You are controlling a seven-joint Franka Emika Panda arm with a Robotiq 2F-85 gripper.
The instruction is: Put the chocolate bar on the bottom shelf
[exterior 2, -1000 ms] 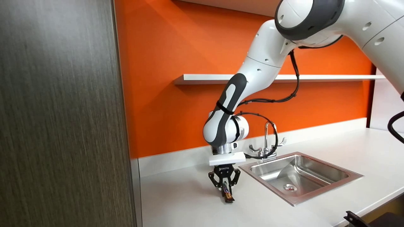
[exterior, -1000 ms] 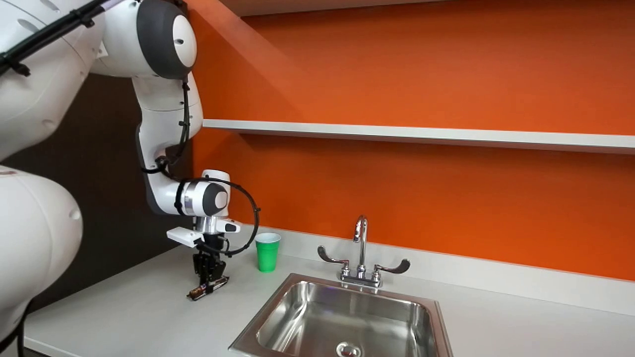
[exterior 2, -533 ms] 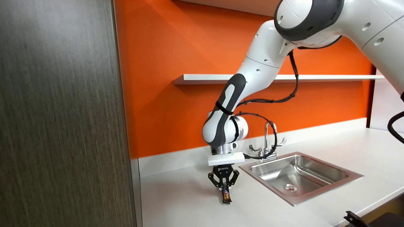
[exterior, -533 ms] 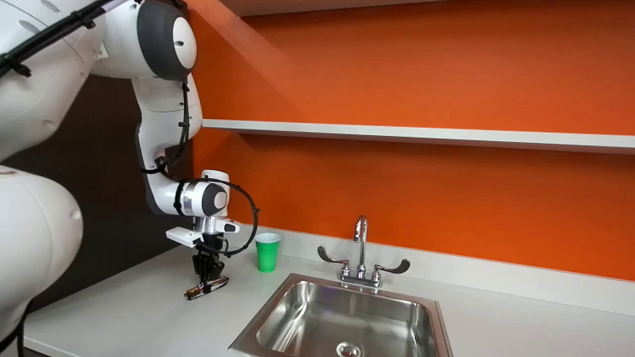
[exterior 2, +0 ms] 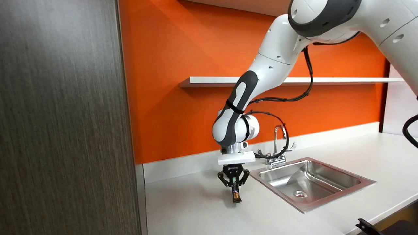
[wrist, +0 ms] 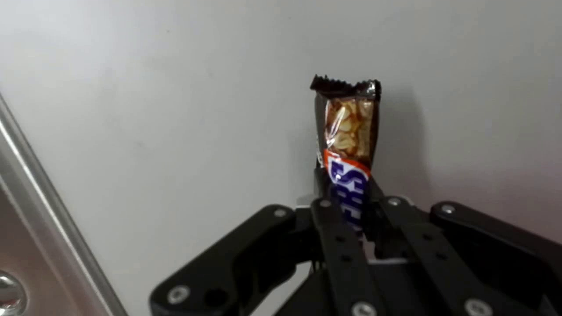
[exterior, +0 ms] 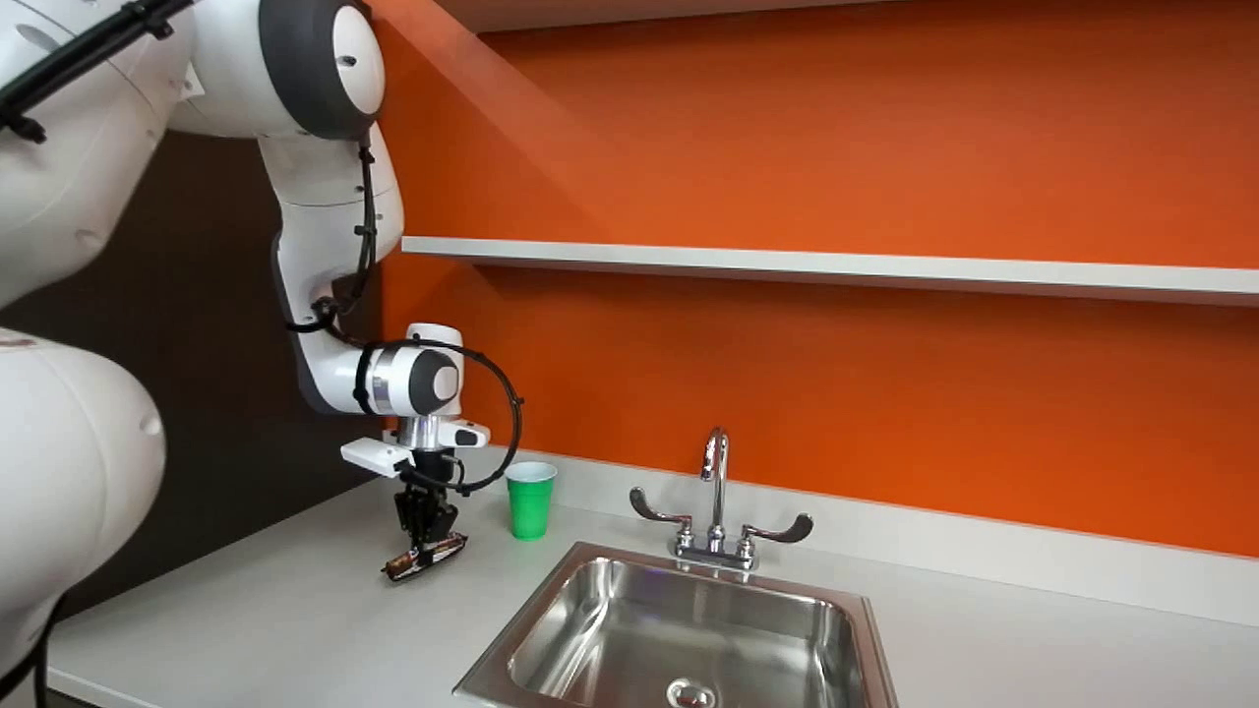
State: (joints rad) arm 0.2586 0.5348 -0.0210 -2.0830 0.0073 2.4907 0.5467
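Gripper [exterior: 427,547]: in an exterior view, pointing down over the left part of the counter [exterior: 246,629], clamped on the bar [exterior: 401,566].
Bar: gripped near its middle, an end showing on each side; it hangs just above the counter.
Cup [exterior: 531,503]: green, upright on the counter, near the gripper but apart from it.
Sink [exterior: 539,610]: steel, set in the counter, right of the cup, the faucet [exterior: 719,506] standing behind it.
Shelf [exterior: 807,262]: long light-grey ledge on the orange wall [exterior: 807,413], well above the bar.
Arm [exterior 2: 277,42]: in an exterior view, reaching in from the upper right, in front of part of the shelf.
Bar in that view: below the gripper, one end toward the camera, over the counter left of the sink.
Panel [exterior 2: 65,124]: dark wood grain, filling the left side.
Fingers [wrist: 327,210]: in the wrist view, one on each side of the bar, pressed against it.
Bar up close: crimped outer end, a nut picture, then an orange-red band and blue letters on white.
Shadow [wrist: 404,131]: on the counter, right of the bar.
Sink up close: rim at lower left.
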